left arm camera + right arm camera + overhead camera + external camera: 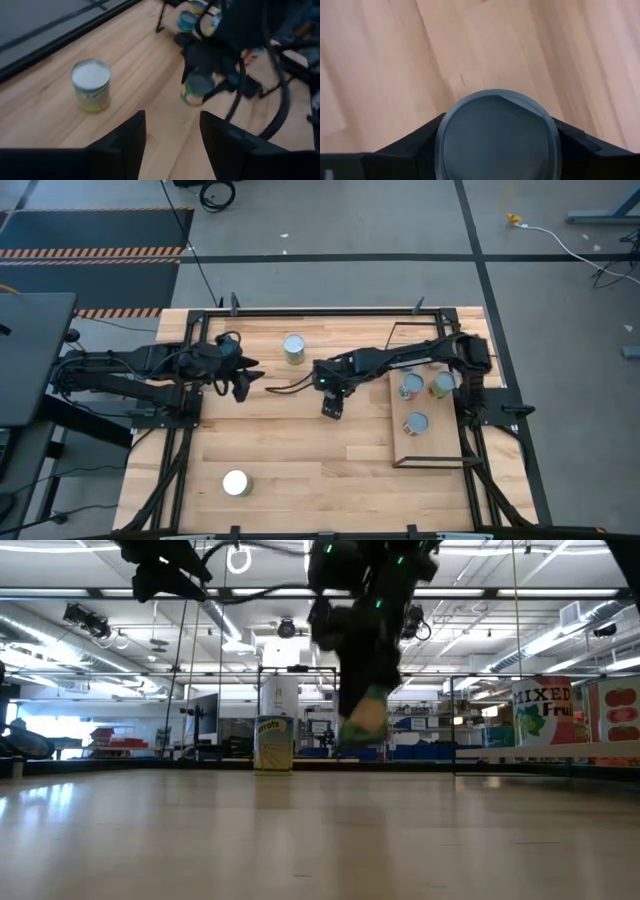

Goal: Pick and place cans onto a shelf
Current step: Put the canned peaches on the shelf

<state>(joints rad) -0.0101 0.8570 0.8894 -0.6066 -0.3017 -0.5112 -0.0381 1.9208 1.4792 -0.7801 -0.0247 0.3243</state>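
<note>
**Right hand carries a can over mid worktop; 5 cans on shelf**

Right hand is over the middle of the worktop, just left of the shelf, clenched on a held can. In the right wrist view the can's round grey top sits between the two dark fingers, wood grain behind it. Low view shows the same can raised off the worktop, greenish label, hand wrapped round it from above. Left wrist view also catches it farther off, gripped by the other arm.

Shelf: light board w/ thin black frame, at the worktop's right side. It holds 5 cans: two at the far end, mostly hidden under the right arm, two side by side just nearer, nearly touching, and one nearer still, apart from the others. All upright, tops up. Rest of the board is bare wood.

Loose cans on the worktop: one near the far edge, about centre, upright, yellowish label; seen in the low view and left wrist view w/ a white top. Another w/ bright white top near the front left, well apart from everything else.

Left hand hangs over the left-centre worktop, near the far can, fingers spread and grasping nothing.
</note>
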